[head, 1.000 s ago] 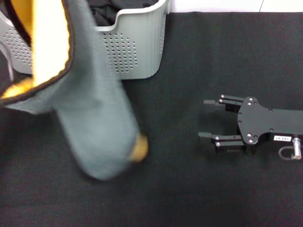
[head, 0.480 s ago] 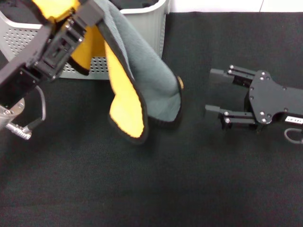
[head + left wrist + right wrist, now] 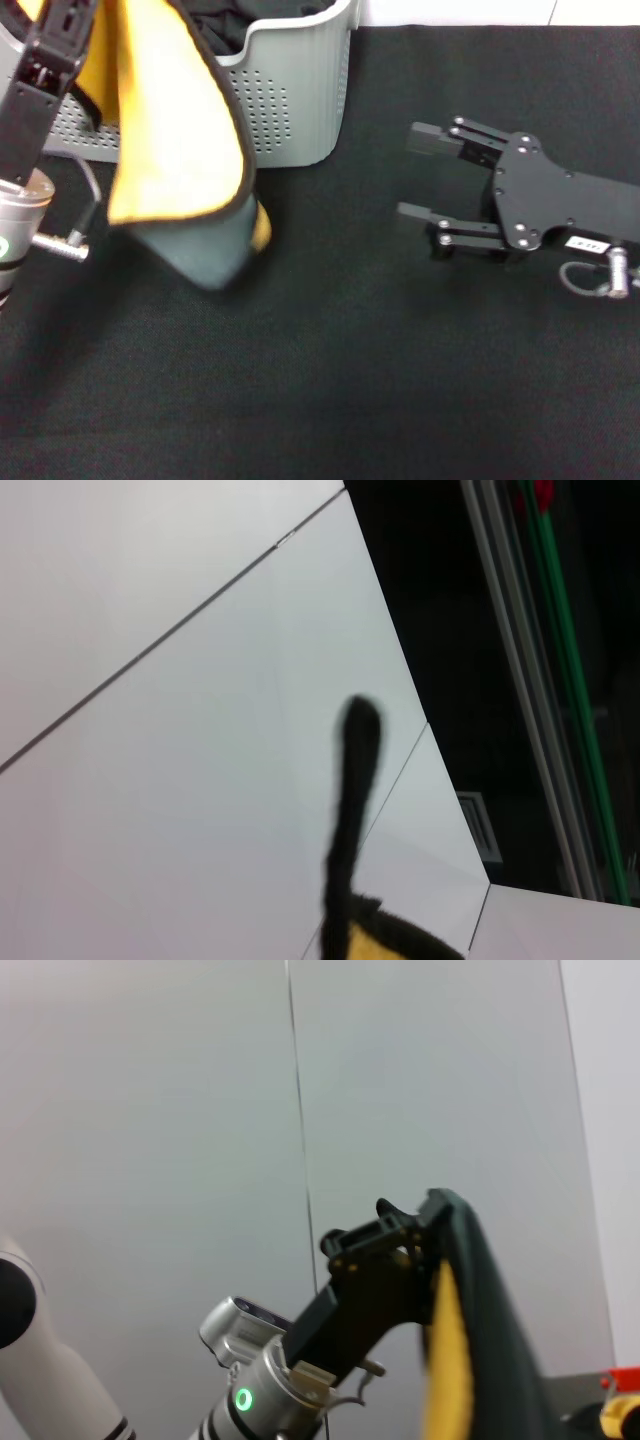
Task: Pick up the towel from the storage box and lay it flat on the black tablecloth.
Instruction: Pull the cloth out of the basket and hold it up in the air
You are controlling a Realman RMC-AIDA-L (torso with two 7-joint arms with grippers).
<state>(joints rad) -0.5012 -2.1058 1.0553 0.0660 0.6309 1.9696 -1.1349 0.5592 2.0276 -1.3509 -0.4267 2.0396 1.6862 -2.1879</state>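
The left gripper point(image 3: 70, 20) pinches the soft yellow-orange, grey-backed towel point(image 3: 175, 140), which hangs folded beside the perforated grey storage box point(image 3: 290, 100) at the far-left table corner. Lowered folded, it would likely land doubled on the black tablecloth point(image 3: 330, 380). The right gripper point(image 3: 425, 170) hovers spread.

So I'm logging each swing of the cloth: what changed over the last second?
The left end effector swung the hanging towel toward the right arm, then back left; its yellow face now shows most. The right end effector, open, rose higher over the black tablecloth. The storage box stayed put, and the grip held.

Storage box point(image 3: 290, 100) on black tablecloth point(image 3: 330, 380)
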